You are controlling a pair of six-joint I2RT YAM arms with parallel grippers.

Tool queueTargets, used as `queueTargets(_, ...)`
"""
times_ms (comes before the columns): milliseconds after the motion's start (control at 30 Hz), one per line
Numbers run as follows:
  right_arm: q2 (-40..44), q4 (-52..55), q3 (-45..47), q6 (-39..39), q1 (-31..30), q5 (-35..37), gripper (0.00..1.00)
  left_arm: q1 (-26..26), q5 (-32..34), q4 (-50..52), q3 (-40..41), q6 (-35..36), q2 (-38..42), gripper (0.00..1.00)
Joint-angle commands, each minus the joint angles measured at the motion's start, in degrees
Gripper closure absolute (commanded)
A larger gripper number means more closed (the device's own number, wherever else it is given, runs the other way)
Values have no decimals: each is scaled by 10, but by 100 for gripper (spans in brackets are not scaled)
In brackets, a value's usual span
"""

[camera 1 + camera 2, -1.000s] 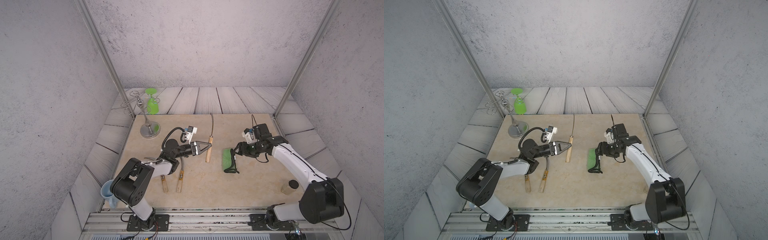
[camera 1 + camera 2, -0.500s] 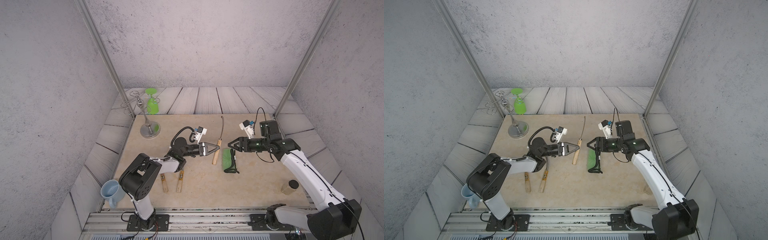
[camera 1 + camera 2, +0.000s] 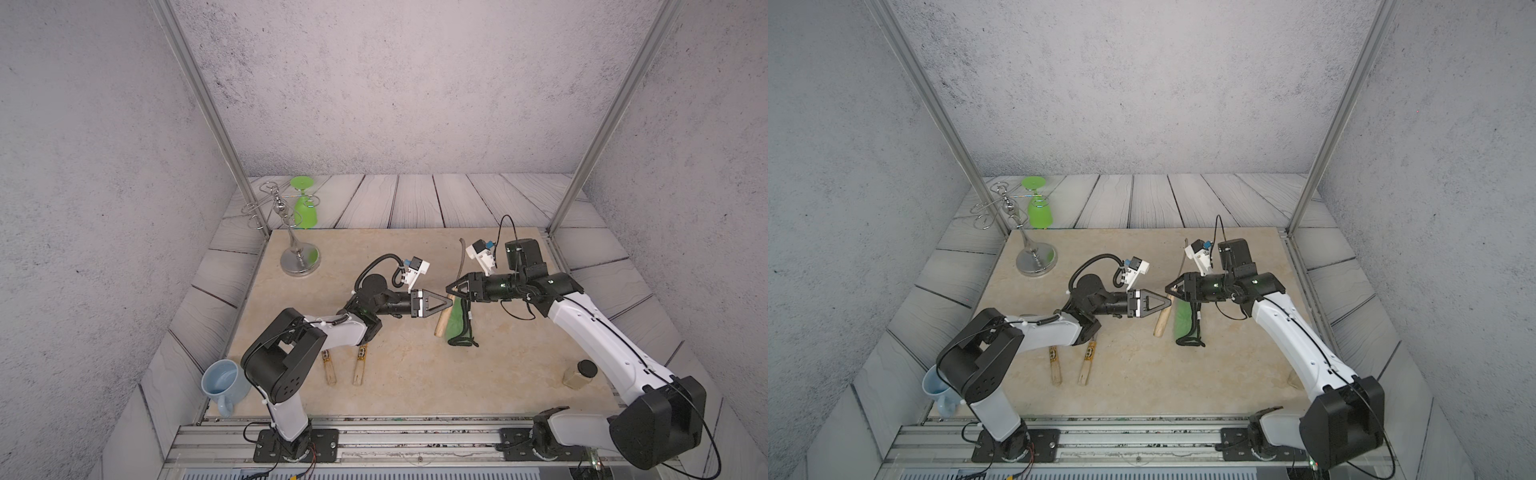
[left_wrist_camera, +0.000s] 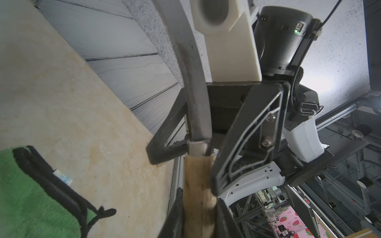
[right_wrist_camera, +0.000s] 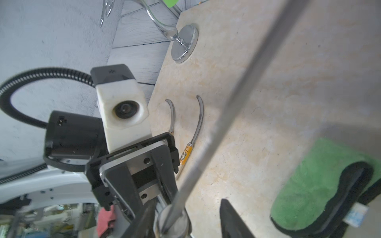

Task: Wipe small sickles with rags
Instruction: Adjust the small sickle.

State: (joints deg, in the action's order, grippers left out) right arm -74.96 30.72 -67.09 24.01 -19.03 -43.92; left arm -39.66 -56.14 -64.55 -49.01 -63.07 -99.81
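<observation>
Three sickles, one rag. Two banded sickles, with thin curved grey blades and orange-labelled pale handles, lie side by side near the worktop's front-left corner. The plain sickle is clenched by its handle in the left hand above the middle. The right hand straddles its collar, jaws parted. The green, black-trimmed rag lies just beside.

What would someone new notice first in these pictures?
Both arms meet mid-table: the left gripper is shut on the pale wooden handle of a curved grey-bladed sickle, and the right gripper has its jaws either side of the handle's top. A folded bright green fuzzy rag with black trim lies right beside them.
</observation>
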Motion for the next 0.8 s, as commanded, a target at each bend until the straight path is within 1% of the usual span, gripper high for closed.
queueTargets(0,-10,-17,4,7,-5,-11,63,-6,0,-8,-17,15,-2,100)
queueTargets(33,-10,-18,5,8,-5,-10,69,-6,2,-8,-17,16,-2,100)
queueTargets(100,-5,-24,8,14,-5,-7,76,-7,3,-1,-20,21,0,100)
queueTargets(200,6,-36,12,33,-5,6,81,-6,15,22,-21,39,10,100)
queueTargets(333,20,-63,20,79,-5,39,84,-6,45,60,-19,72,30,80)
queueTargets(433,26,-82,23,116,-6,71,86,-6,67,67,-12,83,39,69)
queueTargets(567,27,-107,24,155,-7,102,87,-6,85,63,-8,84,42,62)
queueTargets(767,16,-133,15,187,-15,127,87,-12,96,40,-6,69,30,59)
